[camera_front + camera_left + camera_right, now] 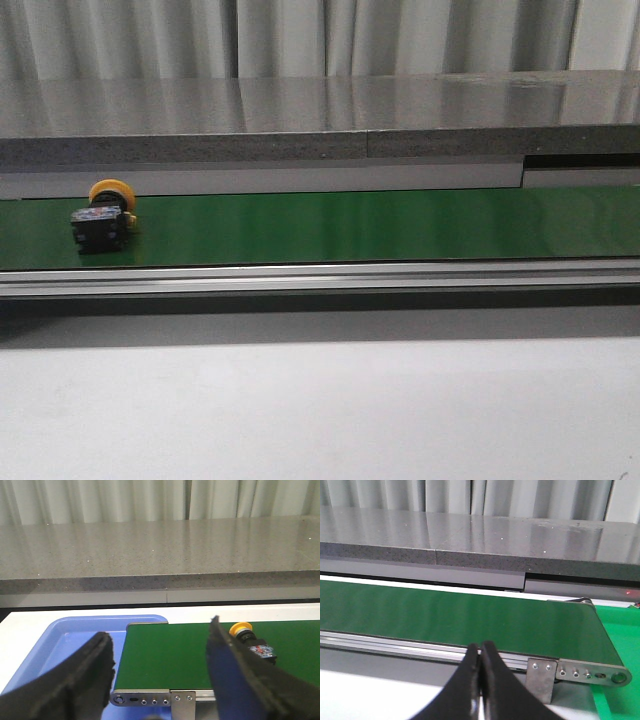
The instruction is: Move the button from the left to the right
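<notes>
Currently the button lies on its side at the green conveyor belt's left end. Left gripper gapes wide (empty); right gripper pinched closed. Centre jaws over the black body before closing.

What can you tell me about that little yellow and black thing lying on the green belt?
It is the button, a small push-button with a round yellow-orange cap on a blocky black body that carries small blue and red-looking marks. It looks like plastic. It lies tipped on its side on the green belt, near the belt's left end, cap towards the grey counter behind. Only the belt touches it; the left tool is open, short of it.
</notes>
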Action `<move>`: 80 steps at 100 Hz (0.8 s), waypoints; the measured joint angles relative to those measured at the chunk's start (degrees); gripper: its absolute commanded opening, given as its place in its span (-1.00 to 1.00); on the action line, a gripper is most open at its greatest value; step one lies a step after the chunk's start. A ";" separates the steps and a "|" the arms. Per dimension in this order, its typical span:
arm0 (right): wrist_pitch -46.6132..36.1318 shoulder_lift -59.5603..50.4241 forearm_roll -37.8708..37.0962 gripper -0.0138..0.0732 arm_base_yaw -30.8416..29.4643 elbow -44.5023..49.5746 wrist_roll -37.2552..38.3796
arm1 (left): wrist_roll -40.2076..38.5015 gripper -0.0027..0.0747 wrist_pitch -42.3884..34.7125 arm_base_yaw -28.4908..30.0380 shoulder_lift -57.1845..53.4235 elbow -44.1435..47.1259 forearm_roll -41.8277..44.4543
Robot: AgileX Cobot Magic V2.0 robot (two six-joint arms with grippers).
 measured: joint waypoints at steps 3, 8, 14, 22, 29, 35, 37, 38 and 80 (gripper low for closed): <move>0.00 0.00 0.00 -0.84 0.00 0.00 0.00 | 0.00 -0.30 0.00 0.00 0.00 0.00 0.00; 0.00 0.00 0.00 -0.84 0.00 0.00 0.00 | 0.00 -0.44 0.00 0.00 0.00 0.00 0.00; 0.00 0.00 0.00 -0.84 0.00 0.00 0.00 | 0.00 -0.64 0.00 0.00 0.00 0.00 0.00; 0.00 0.00 0.00 -0.84 0.00 0.00 0.00 | 0.00 -0.90 0.00 0.00 0.00 0.00 0.00; 0.00 0.00 0.00 -0.84 0.00 0.00 0.00 | 0.00 -0.98 0.00 0.00 0.00 0.00 0.00; 0.00 0.00 0.00 -0.84 0.00 0.00 0.00 | 0.00 -0.98 0.00 0.00 0.00 0.00 0.00; 0.00 0.00 0.00 -0.84 0.00 0.00 0.00 | 0.00 -0.98 0.00 0.00 0.00 0.00 0.00; 0.00 0.00 0.00 -0.84 0.00 0.00 0.00 | 0.00 -0.98 0.00 0.00 0.00 0.00 0.00; -1.78 0.00 0.38 -0.84 0.00 -0.97 0.00 | 0.00 -0.98 0.00 0.00 0.00 0.00 0.00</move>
